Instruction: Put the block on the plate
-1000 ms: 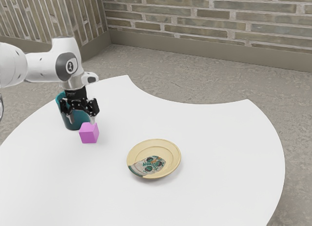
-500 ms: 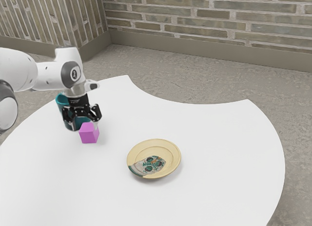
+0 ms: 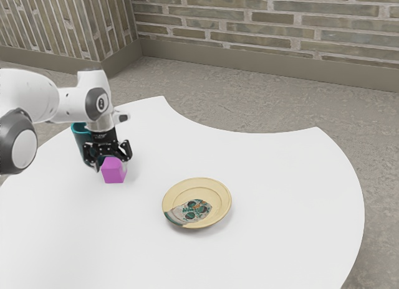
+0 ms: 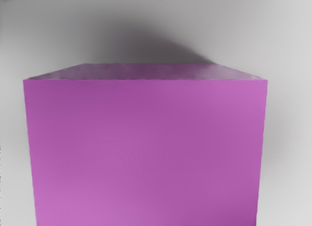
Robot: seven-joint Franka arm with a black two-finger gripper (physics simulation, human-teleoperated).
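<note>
Block point(image 3: 113, 171) sits on the white table point(image 3: 280, 189), left of the middle of the exterior view, and we have our gripper point(image 3: 113, 164) low over it. Our fingers stand spread, one toward each side of the block, so we read the grip as released; whether either finger touches the block, we cannot tell. Our arm point(image 3: 68, 104) comes in from the exterior view's left edge. Close behind the gripper stands a teal cup point(image 3: 80, 130), partly hidden by it, and that side is our tight one.

In the wrist view the block looms large under our hand, its broad face and straight edges plain to see, one narrow side face showing and a soft shadow lying on the table just beside it.

The plate point(image 3: 226, 202), tan with a green-patterned patch, lies flat near the centre of the exterior view, a little lower than the block and well apart from it. A stretch of white tabletop runs between the two, and more spreads from the plate toward the exterior view's right. Beyond the plate, toward the upper middle, the table's edge curves inward between two corners.
</note>
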